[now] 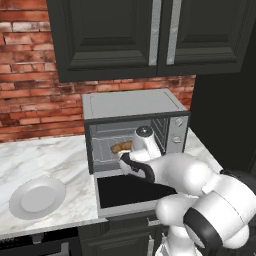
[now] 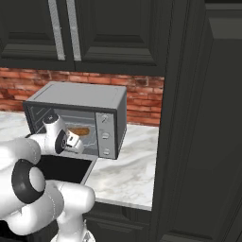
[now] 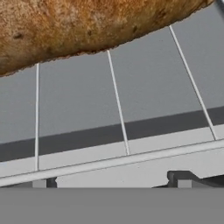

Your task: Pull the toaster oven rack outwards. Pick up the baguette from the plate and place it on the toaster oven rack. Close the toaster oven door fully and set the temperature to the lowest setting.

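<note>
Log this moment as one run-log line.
pincer: open, holds nothing | baguette: on toaster oven rack | plate: bare, on counter | toaster oven door: down, open | next: close door

The arm [image 1: 200, 195] is built of rounded, glossy white shells, joined by dark black bands at the joints. A broad black ring is seen around the bulky lower segment, and a narrower black collar marks the wrist. A smooth white cap with a small grey disc tops the hand. In the right base view a round black joint face is set into the white body [image 2: 28, 184]
</note>
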You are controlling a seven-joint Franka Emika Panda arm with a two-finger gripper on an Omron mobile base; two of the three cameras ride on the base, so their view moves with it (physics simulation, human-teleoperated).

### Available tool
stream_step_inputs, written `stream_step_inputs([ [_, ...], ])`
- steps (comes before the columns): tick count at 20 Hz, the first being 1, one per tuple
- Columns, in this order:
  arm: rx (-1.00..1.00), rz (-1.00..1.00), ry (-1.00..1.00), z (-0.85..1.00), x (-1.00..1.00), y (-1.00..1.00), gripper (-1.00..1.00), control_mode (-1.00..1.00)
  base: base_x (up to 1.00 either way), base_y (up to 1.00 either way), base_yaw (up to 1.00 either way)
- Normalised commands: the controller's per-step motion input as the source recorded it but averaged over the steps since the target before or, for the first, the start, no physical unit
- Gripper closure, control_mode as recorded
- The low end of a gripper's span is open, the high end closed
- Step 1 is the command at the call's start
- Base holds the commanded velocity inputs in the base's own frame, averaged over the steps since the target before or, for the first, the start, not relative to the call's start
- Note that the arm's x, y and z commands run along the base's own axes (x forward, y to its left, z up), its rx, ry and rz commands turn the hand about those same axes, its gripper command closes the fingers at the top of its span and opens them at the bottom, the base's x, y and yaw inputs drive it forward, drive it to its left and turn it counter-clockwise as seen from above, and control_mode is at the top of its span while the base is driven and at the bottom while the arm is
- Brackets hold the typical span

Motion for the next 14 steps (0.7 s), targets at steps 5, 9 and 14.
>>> stream_step_inputs([
  [5, 0.0, 0.0, 0.0, 0.0, 0.66, 0.0, -1.0, -1.0, 0.0, 0.0, 0.0],
  [9, 0.0, 0.0, 0.0, 0.0, 0.48, 0.0, -1.0, -1.0, 0.0, 0.0, 0.0],
  [14, 0.0, 0.0, -0.01, 0.0, 0.04, 0.01, -1.0, -1.0, 0.0, 0.0, 0.0],
])
